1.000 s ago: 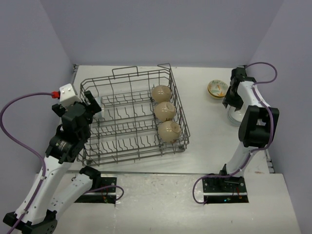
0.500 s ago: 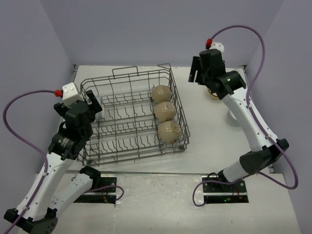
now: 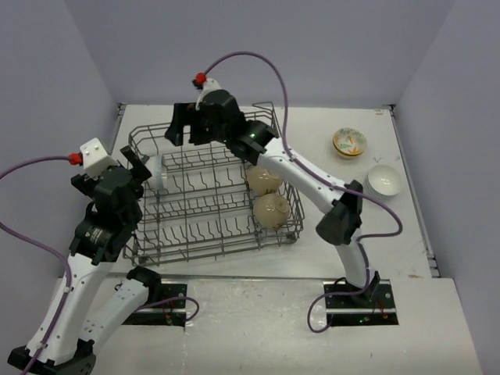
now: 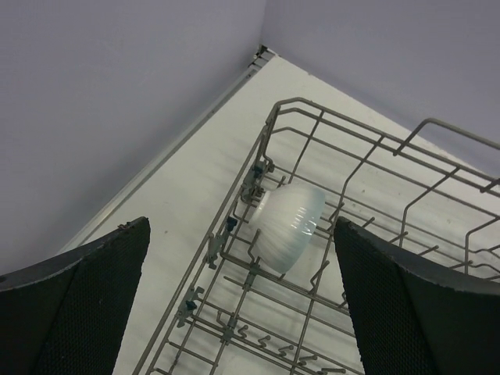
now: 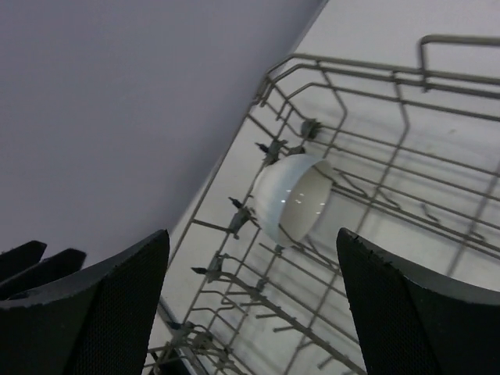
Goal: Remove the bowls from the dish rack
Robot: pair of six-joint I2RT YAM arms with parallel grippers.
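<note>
two arms, two grippers, one rack, five bowls in sight.

nearest, on the left, the left gripper (image 3: 139, 166) hangs at the left wall of the dish rack (image 3: 215, 248), which sits on the table (image 3: 320, 133). its two fingers are spread wide with nothing between them. its wrist view looks past them at the rack's left rim.

three bowls show in the rack. two beige bowls sit in the right-hand row, one at the near right corner (image 3: 271, 209) and one just behind it (image 3: 264, 180), both with the outside turned up. the right arm crosses the row just beyond them, so i cannot tell whether anything lies under it. the third is one pale bowl (image 4: 285, 226), ribbed on the outside, tipped on its edge against the left wall near the far left corner. it lies just beyond the left gripper's fingertips and apart from them.

two bowls stand on the table to the right, well apart from the rack. one white bowl (image 3: 383, 180) is nearer, and one yellow bowl (image 3: 349, 142) with a painted inside is farther back. whether the white one is a single bowl or a stack i cannot tell.

farthest, the right gripper (image 3: 181, 131) reaches across over the rack's far left corner, above the pale bowl. its two fingers are wide apart and hold nothing.
</note>
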